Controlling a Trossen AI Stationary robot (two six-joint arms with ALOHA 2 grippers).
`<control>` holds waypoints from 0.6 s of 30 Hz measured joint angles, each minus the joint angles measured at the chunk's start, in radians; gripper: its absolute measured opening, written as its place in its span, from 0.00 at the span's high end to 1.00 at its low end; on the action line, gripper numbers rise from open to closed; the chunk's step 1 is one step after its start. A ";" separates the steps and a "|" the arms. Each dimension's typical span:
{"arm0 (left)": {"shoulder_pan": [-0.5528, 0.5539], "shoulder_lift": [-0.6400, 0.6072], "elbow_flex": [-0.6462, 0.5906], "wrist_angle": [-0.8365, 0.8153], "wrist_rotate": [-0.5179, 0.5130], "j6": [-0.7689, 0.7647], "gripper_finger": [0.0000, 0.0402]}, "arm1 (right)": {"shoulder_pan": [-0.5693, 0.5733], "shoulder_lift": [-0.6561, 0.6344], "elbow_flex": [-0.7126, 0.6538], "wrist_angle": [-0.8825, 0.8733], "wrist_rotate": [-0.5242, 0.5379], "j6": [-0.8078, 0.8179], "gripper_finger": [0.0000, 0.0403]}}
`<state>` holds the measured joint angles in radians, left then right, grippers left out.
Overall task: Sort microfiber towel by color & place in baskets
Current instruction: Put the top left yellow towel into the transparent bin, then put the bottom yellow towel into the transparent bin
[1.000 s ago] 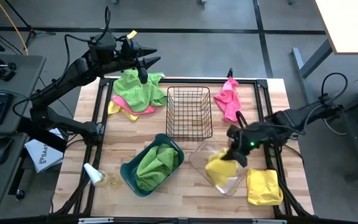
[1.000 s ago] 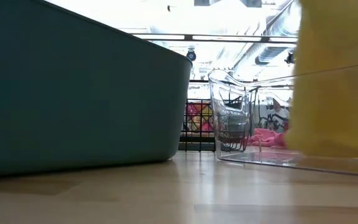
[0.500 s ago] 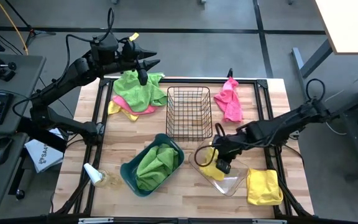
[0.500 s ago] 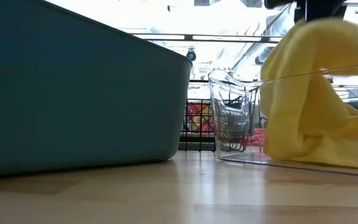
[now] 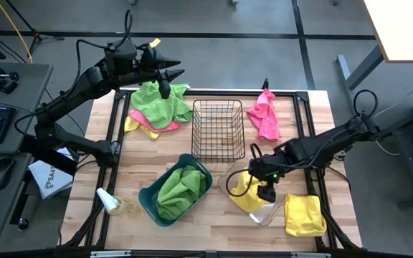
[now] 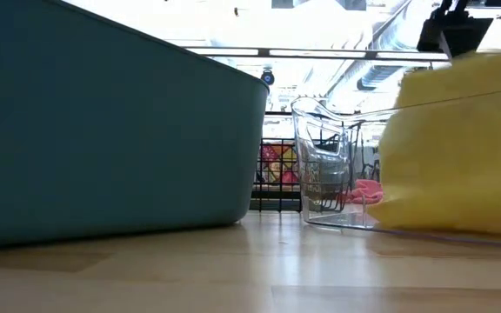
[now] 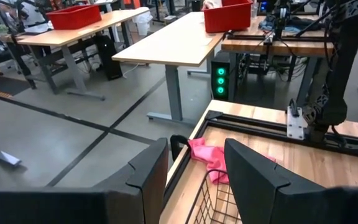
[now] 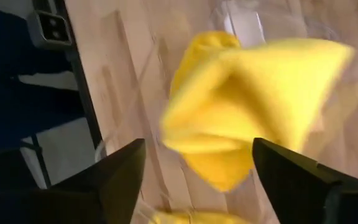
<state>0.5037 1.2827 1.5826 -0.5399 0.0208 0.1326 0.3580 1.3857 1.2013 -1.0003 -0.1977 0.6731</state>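
Crumpled yellow towel [image 5: 247, 193] lies in clear bin [image 5: 229, 180].

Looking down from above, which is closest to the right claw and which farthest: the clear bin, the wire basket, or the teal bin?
From the right gripper:
1. Clear bin, directly under it.
2. Wire basket, at the table's middle, toward the back.
3. Teal bin, toward the left, holding a green towel.
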 joint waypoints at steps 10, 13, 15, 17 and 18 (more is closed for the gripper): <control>0.000 0.000 0.000 -0.070 -0.002 0.001 0.63 | 0.133 -0.001 0.023 -0.298 -0.180 0.160 0.26; 0.000 0.000 0.000 -0.083 -0.002 0.001 0.63 | 0.218 -0.001 0.023 -0.355 -0.230 0.184 0.26; 0.000 0.000 0.000 -0.088 -0.002 0.000 0.63 | 0.271 -0.001 0.020 -0.382 -0.244 0.229 0.26; 0.000 0.000 0.000 -0.093 -0.002 0.000 0.63 | 0.314 -0.001 0.000 -0.391 -0.270 0.283 0.26; 0.000 0.000 0.000 -0.094 -0.002 0.000 0.63 | 0.335 -0.001 -0.015 -0.391 -0.288 0.311 0.26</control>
<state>0.5037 1.2829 1.5826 -0.6338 0.0185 0.1329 0.6931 1.3846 1.1864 -1.3910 -0.4854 0.9841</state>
